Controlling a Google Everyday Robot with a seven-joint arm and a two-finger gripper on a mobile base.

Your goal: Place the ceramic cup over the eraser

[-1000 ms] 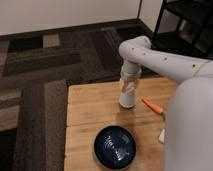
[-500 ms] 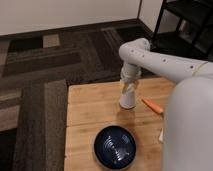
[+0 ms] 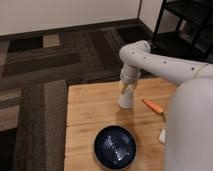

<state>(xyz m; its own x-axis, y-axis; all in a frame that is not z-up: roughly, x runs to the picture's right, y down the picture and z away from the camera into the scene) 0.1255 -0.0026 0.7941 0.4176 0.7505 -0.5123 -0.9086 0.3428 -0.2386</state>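
The white ceramic cup [image 3: 126,101] is above the wooden table [image 3: 90,107], near its far middle. My gripper [image 3: 127,90] points straight down from the white arm and is opening at the cup's top. The cup's base is well above the table top. The black eraser is not visible; it may be hidden under the cup.
A thin orange stick [image 3: 151,105] lies just right of the cup. A wide dark blue ribbed bowl [image 3: 116,146] sits near the table's front edge. A flat white pad [image 3: 162,136] shows at the right, partly behind my arm's body. A black shelf [image 3: 185,25] stands at the back right.
The arm and the cup have sunk slightly towards the table, and my gripper has begun to open. Nothing else has moved.
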